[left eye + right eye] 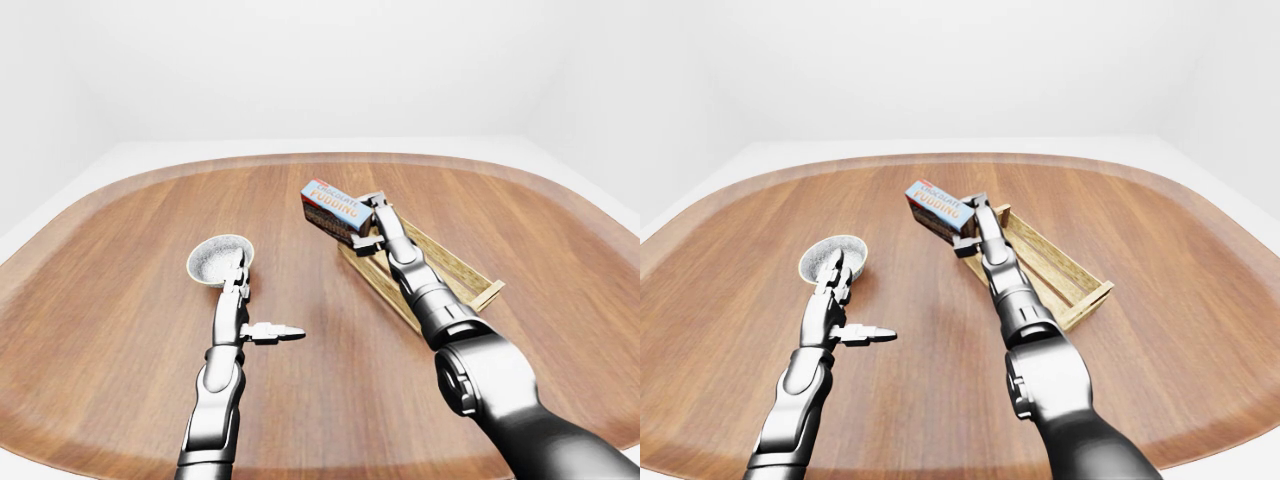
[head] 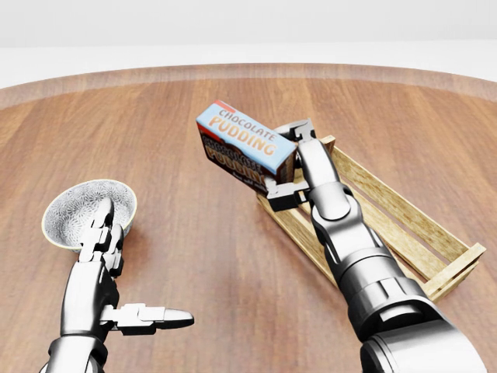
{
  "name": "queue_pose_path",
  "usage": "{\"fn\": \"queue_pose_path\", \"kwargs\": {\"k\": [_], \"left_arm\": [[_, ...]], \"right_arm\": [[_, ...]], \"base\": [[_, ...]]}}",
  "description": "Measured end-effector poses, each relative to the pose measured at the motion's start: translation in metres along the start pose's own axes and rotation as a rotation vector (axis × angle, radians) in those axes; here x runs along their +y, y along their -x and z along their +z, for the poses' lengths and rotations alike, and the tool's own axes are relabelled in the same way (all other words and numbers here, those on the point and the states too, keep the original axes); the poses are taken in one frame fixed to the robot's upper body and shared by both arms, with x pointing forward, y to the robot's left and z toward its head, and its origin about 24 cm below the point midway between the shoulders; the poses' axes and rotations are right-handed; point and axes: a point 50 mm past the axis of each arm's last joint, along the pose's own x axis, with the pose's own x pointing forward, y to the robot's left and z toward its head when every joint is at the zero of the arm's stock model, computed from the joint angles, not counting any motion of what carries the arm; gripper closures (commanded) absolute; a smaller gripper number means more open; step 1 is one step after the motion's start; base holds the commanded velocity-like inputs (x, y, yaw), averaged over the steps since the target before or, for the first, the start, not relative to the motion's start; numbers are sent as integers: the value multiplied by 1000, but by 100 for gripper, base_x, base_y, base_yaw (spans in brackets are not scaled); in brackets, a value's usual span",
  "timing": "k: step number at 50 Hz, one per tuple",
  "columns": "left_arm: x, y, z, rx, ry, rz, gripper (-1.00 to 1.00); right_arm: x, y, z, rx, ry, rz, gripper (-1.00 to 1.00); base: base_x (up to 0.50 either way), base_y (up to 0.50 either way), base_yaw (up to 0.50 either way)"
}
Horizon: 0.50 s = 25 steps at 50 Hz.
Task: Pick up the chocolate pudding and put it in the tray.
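The chocolate pudding box (image 2: 245,144), blue topped with orange lettering, is held tilted in the air by my right hand (image 2: 289,159), whose fingers close round its right end. It hangs above the table just left of the far-left end of the wooden slatted tray (image 2: 388,210), which lies on the table at the right of the head view. My left hand (image 2: 116,268) is open and empty, low at the left, next to the bowl. The same things show in the right-eye view, with the box (image 1: 938,212) and the tray (image 1: 1055,268).
A patterned white bowl (image 2: 87,211) stands on the round wooden table (image 2: 194,116) at the left, touching distance from my left hand's fingertips. The table's rim curves across the top of the head view.
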Motion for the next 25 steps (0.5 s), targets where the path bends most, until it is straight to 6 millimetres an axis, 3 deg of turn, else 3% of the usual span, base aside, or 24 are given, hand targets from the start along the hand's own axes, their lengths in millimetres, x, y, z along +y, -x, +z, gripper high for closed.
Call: {"fn": "queue_pose_path", "kwargs": {"k": [25], "left_arm": [[0, 0, 0, 0, 2, 1, -100]], "right_arm": [[-22, -11, 36, -39, 77, -57, 100]], "base": [[0, 0, 0]]}}
